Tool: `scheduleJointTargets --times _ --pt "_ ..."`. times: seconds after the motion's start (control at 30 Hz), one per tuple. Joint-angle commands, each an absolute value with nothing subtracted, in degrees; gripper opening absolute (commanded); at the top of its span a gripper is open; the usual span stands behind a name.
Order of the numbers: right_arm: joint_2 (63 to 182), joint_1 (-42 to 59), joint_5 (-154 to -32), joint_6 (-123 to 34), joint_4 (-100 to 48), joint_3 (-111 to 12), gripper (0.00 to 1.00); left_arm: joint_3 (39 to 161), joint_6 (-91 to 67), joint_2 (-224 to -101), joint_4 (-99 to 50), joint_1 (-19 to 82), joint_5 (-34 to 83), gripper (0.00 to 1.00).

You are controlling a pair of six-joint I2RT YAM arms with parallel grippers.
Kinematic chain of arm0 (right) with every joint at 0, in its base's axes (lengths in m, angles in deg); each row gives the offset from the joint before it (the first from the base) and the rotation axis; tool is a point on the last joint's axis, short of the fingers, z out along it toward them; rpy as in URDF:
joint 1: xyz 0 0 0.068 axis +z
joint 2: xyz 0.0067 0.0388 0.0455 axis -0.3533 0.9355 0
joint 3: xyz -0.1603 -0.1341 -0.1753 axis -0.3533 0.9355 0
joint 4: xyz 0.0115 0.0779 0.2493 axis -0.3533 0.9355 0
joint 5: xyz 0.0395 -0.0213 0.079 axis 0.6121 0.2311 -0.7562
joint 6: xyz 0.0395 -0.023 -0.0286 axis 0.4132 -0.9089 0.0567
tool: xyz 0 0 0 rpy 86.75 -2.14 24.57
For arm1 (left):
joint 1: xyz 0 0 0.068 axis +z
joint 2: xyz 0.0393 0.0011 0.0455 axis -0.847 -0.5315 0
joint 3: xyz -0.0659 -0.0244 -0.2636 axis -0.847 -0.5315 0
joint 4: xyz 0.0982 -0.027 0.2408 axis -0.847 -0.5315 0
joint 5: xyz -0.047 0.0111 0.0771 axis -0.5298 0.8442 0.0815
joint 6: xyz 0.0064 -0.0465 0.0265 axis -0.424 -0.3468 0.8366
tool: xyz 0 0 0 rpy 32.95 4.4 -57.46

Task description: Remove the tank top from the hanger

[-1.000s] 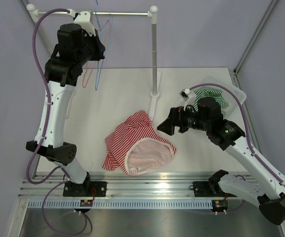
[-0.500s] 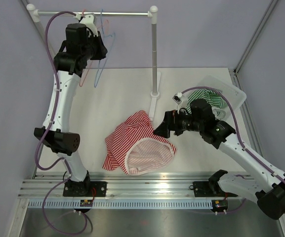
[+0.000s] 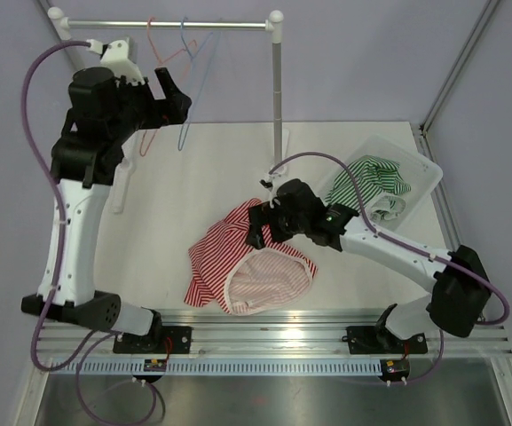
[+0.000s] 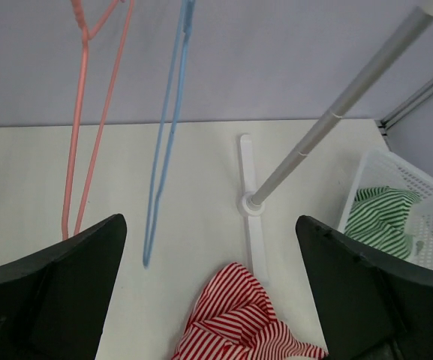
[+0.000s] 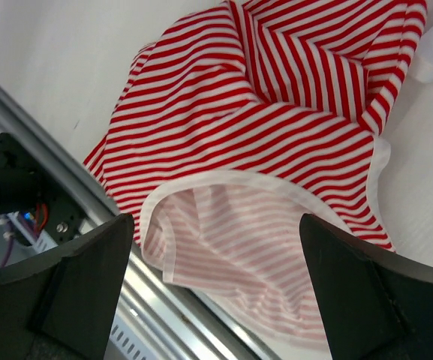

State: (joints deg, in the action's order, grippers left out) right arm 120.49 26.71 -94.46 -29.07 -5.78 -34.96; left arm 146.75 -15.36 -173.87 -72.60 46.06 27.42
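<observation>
Tank top (image 3: 238, 253) off the hangers, crumpled on the white table (image 3: 202, 177), at about 6 o'clock from the post (image 3: 278, 98) base. Soft fabric, red-and-white stripes, white binding along the edge. Paler inside face showing at the open end. Straps lost in the folds, outline hard to read.

Right gripper (image 3: 257, 226) at the garment's 1 o'clock edge, fingers spread wide, nothing pinched. In its wrist view, striped cloth filling the gap between the matte black fingers (image 5: 81, 292). Contact with the cloth impossible to tell.

Left gripper (image 3: 174, 93) up near the metal rail (image 3: 220, 25) at 11 o'clock, jaws wide apart, empty. Just beyond it: pink hanger (image 4: 81, 45) and blue hanger (image 4: 178, 75), thin wire, both bare, hooked on the rail. Hooks cut off by the top edge in the left wrist view.

At 3 o'clock: white lattice-walled basket (image 3: 429, 173) holding a green-and-white striped garment (image 3: 371, 173), partly crossed by the right arm's purple cable (image 3: 326, 160).
</observation>
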Motion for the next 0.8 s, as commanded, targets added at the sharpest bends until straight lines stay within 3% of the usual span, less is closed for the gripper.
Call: scheduleJointTargets --times 0.0,0.2,0.43,0.77 --pt "126.0 30.2 -83.3 -32.4 -7.9 -41.4 0.99 139.4 -18.4 -159.6 -66.6 46.1 25.7 0.99" --pt "135.8 33.6 -76.8 -33.6 -12.0 -46.3 0.99 114.1 -21.0 -134.8 -59.9 46.0 29.5 0.99" --pt "148.3 34.9 -71.7 -34.5 -7.1 -54.3 0.99 90.9 -19.8 -114.2 -55.8 46.0 34.6 0.99" --pt "158.1 36.8 -72.3 -36.0 -6.3 -54.9 1.00 76.5 -17.3 -107.3 -61.3 45.9 46.4 0.99"
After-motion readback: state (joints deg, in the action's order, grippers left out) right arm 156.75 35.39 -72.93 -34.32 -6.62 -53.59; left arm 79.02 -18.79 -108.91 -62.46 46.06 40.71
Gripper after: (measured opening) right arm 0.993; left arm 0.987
